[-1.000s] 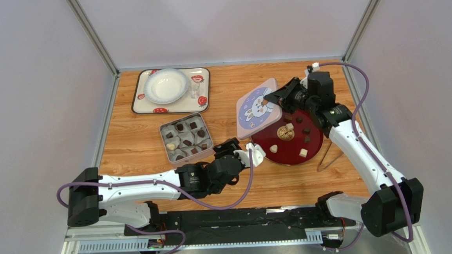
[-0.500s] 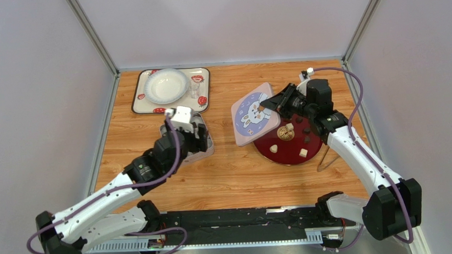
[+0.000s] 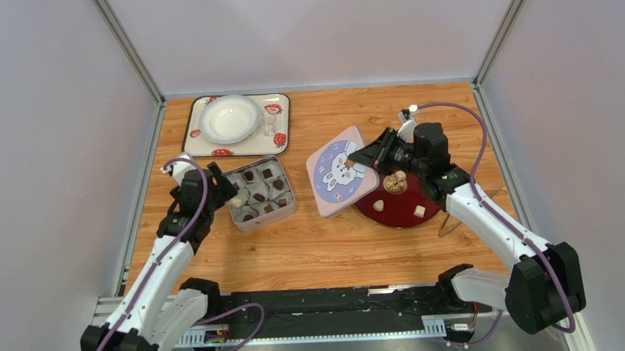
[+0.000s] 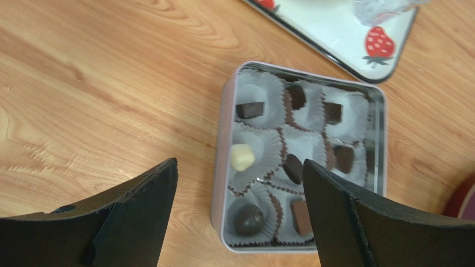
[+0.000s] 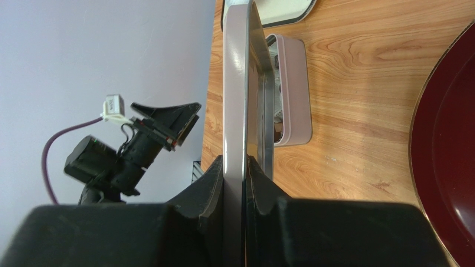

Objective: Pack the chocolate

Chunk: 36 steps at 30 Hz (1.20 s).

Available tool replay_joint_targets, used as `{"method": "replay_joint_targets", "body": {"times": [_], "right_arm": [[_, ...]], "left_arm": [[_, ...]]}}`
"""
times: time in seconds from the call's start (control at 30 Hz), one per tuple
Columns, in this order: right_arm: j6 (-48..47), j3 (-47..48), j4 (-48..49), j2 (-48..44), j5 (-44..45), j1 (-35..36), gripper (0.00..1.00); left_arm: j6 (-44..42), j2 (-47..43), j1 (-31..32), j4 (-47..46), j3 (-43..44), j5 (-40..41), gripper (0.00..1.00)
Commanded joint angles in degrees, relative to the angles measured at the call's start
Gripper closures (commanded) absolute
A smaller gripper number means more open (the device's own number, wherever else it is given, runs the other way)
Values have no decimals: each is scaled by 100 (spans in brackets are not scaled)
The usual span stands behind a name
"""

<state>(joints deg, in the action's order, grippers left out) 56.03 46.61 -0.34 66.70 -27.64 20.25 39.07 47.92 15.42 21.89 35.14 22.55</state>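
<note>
Chocolate sits in the tin, just beside the wide-apart left pincer.
Right pincer is clamped on the lid, near the tin's right side.

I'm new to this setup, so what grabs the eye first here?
The rabbit-printed tin lid, held tilted by the right gripper mid-table. Left of it the open tin shows chocolates in paper cups, with the left gripper open near it. A dark red plate on the right holds a few more pieces.
</note>
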Motion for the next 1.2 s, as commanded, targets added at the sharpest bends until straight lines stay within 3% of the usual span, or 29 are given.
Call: {"method": "replay_joint_targets", "body": {"times": [0.0,0.23,0.4,0.63,0.83,1.17], "right_arm": [[-197,15,640,-175,-198,110,100],[-470,76,413,-236,-251,120,100],[-672,120,297,-297,-251,111,100],[-734,41,544,-315,-374,128,100],[-664,-11,614,-298,-330,155,100],[99,-371,1245,-324,276,321,100]], "left_arm": [[50,585,-670,-1087,-42,-602,9],[-242,2464,-1217,-1811,608,-1593,9],[-426,3187,-1234,-1916,942,-2332,9],[-550,3373,-1208,-2566,784,-3695,10],[-559,3496,-717,-2637,916,-3924,10],[1416,3251,48,-4139,39,-3925,11]]}}
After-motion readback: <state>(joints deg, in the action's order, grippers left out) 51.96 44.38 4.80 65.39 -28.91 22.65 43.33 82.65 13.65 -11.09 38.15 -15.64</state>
